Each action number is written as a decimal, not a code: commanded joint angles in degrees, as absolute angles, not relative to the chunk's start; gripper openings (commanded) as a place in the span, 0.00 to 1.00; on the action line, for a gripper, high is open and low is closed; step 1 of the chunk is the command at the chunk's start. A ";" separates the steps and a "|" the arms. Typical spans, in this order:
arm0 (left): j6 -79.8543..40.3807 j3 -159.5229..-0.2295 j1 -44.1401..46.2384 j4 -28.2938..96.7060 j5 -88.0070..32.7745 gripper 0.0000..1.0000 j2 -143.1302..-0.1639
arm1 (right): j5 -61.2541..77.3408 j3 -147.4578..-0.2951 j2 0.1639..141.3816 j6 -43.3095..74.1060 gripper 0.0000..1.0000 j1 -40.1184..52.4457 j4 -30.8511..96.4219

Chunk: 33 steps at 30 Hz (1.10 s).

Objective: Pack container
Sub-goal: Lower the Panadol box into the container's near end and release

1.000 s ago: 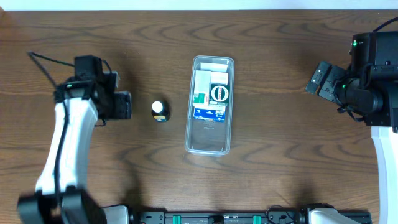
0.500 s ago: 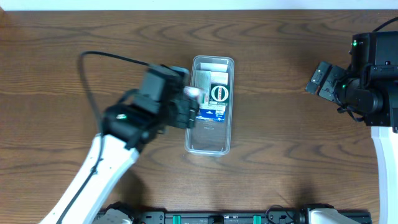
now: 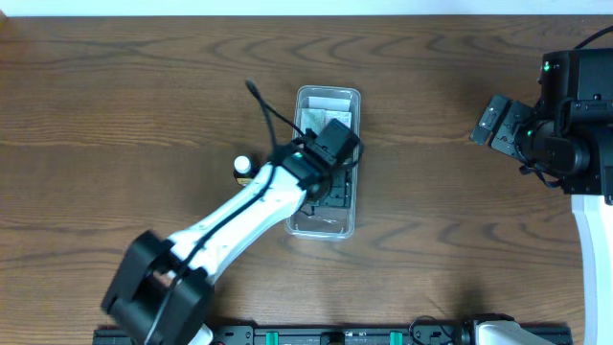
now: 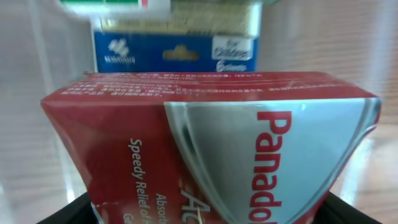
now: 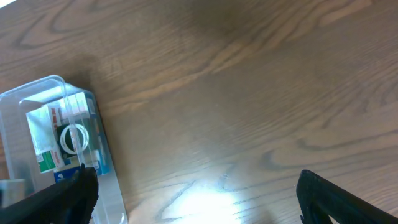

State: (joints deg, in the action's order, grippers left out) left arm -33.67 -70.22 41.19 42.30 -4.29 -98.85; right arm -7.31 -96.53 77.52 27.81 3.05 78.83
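Note:
The container (image 3: 328,228), a long clear plastic tray, lies in the middle of the table and holds several small boxes at its far end. My left gripper (image 3: 330,179) is over its middle, shut on a red Panadol box (image 4: 205,143). In the left wrist view a blue box (image 4: 168,53) lies just beyond the red one, between the clear container walls (image 4: 37,124). My right gripper (image 3: 493,123) is open and empty, far right of the container. The right wrist view shows its open jaws (image 5: 199,205) over bare wood and the container (image 5: 18,99) at the left.
A small dark bottle with a white cap (image 3: 244,170) stands on the table just left of the container. The left arm's white link (image 3: 220,225) runs from the front left to the container. The table is dark wood (image 3: 450,230).
My left arm has swung from the left side of the table, near the small bottle, rightward to over the container's middle. The right arm has not moved.

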 commanded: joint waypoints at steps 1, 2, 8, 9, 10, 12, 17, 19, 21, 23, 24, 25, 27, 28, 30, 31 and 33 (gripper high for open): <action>-37.23 -70.57 41.23 42.54 -3.75 0.71 -100.27 | -7.49 -96.57 77.62 26.94 0.99 2.59 78.98; -37.23 -70.57 41.23 42.50 -3.86 0.71 -100.53 | -7.49 -96.57 77.62 26.94 0.99 2.59 78.98; -37.36 -70.57 41.23 42.54 -4.54 0.79 -100.73 | -7.49 -96.57 77.62 26.94 0.99 2.59 78.98; -37.39 -70.57 41.23 42.54 -4.84 0.79 -100.73 | -7.49 -96.57 77.62 26.94 0.99 2.59 78.98; -37.36 -70.57 41.23 42.48 -5.39 0.80 -100.73 | -7.49 -96.57 77.62 26.94 0.99 2.59 78.98; -37.39 -70.59 41.23 42.24 -6.02 0.82 -100.73 | -7.49 -96.57 77.62 26.94 0.99 2.59 78.98; -37.36 -70.59 41.23 42.28 -6.46 0.82 -100.71 | -7.49 -96.57 77.62 26.94 0.99 2.59 78.98; -37.36 -70.59 41.23 42.26 -7.68 0.82 -100.71 | -7.49 -96.57 77.62 26.94 0.99 2.59 78.98; -37.39 -70.59 41.23 42.28 -8.64 0.82 -100.71 | -7.49 -96.57 77.62 26.94 0.99 2.59 78.98; -37.34 -70.59 41.23 42.33 -8.62 0.82 -100.71 | -7.49 -96.57 77.62 26.94 0.99 2.59 78.98; -37.36 -70.59 41.23 42.30 -8.64 0.82 -100.71 | -7.49 -96.57 77.62 26.94 0.99 2.59 78.98; -37.36 -70.59 41.23 42.33 -8.62 0.82 -100.68 | -7.49 -96.57 77.62 26.94 0.99 2.59 78.98; -37.34 -70.59 41.23 42.33 -8.64 0.82 -100.62 | -7.49 -96.57 77.62 26.94 0.99 2.59 78.98; -37.32 -70.59 41.23 42.35 -8.64 0.83 -100.60 | -7.49 -96.57 77.62 26.94 0.99 2.59 78.98; -37.15 -70.59 41.23 42.57 -8.60 0.93 -100.60 | -7.49 -96.57 77.62 26.94 0.99 2.59 78.98; -37.15 -70.59 41.23 42.76 -8.60 0.97 -100.60 | -7.49 -96.57 77.62 26.94 0.99 2.59 78.98; -36.27 -70.59 41.23 43.13 -8.60 0.99 -100.60 | -7.49 -96.57 77.62 26.94 0.99 2.59 78.98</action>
